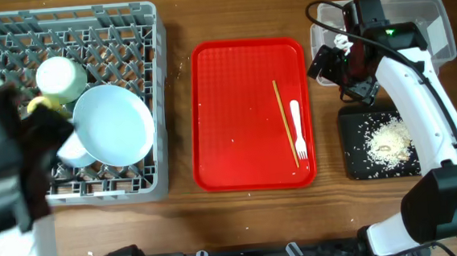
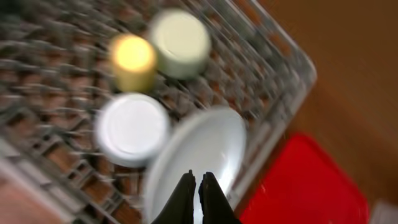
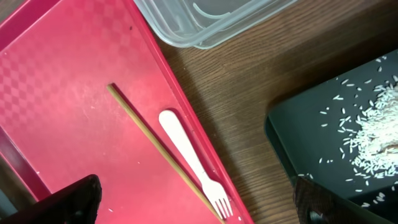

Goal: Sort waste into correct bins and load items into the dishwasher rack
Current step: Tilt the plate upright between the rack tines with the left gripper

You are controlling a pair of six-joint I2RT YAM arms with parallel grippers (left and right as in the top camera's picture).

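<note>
I am seeing the left gripper (image 2: 199, 186) hanging with its jaws pressed together on nothing, above the pale blue round plate (image 1: 114, 124). The view is blurred, so I cannot tell whether it is touching. That plate is sitting in the large square grey plastic dishwasher rack (image 1: 160, 108) at the left. The light green bowl (image 1: 60, 79), the small yellow cup (image 1: 40, 105) and the pale blue bowl (image 1: 75, 151) are sitting beside it in the rack.

The right gripper (image 3: 196, 193) is hovering with its jaws wide apart and empty, over the right edge of the large flat red serving tray (image 1: 236, 119). On that tray a thin wooden chopstick (image 1: 285, 122) and a white plastic fork (image 1: 298, 129) are lying side by side. To the right, beige rice-like scraps (image 1: 389, 139) are lying in the shallow black rectangular plastic tray (image 1: 356, 163). The clear rectangular plastic tub (image 1: 439, 24) is standing just beyond it.
</note>
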